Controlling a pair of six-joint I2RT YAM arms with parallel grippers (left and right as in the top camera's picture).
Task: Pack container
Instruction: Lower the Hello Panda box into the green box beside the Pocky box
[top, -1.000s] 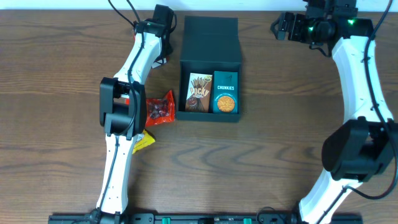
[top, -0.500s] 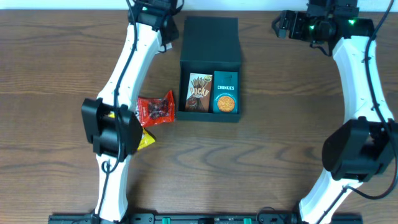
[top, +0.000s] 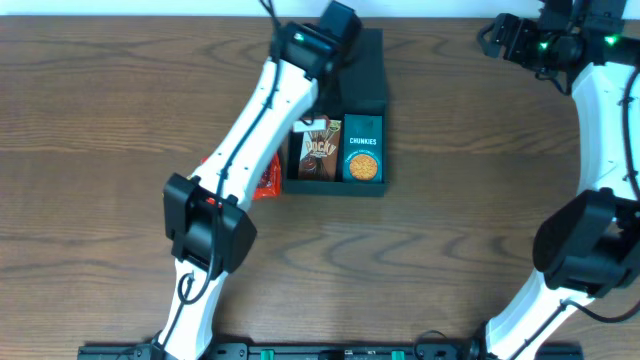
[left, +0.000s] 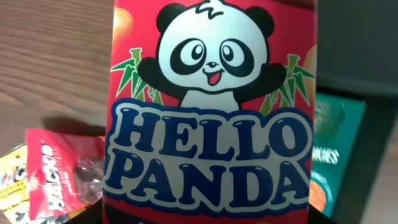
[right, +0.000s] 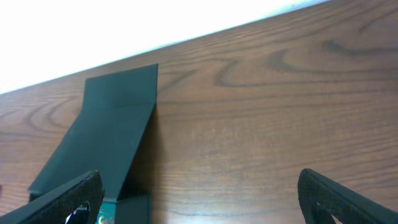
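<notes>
Overhead: mid-table, on brown wood (top: 100, 100), the dark green container (top: 368, 70), flap lid laid open toward the far edge. Inside, side by side, a Pocky box (top: 321, 150) and a Chunkies carton (top: 362, 150). Over its rear left, the left gripper (top: 336, 28), pinching a red Hello Panda box (left: 211, 112) filling the wrist view, fingers hidden behind it. Just left of the container, a red snack bag (left: 62, 174). Far right, well apart, the right gripper (right: 205, 199), fingers (right: 62, 199) spread wide, holding nothing.

I logged the left arm (top: 255, 120) stretched diagonally to the far side, with the left gripper (top: 338, 20) clamped on the Hello Panda box (left: 211, 106). The right arm (top: 605, 130) stood far right, and the right gripper (right: 199, 193) had its fingers spread wide.
</notes>
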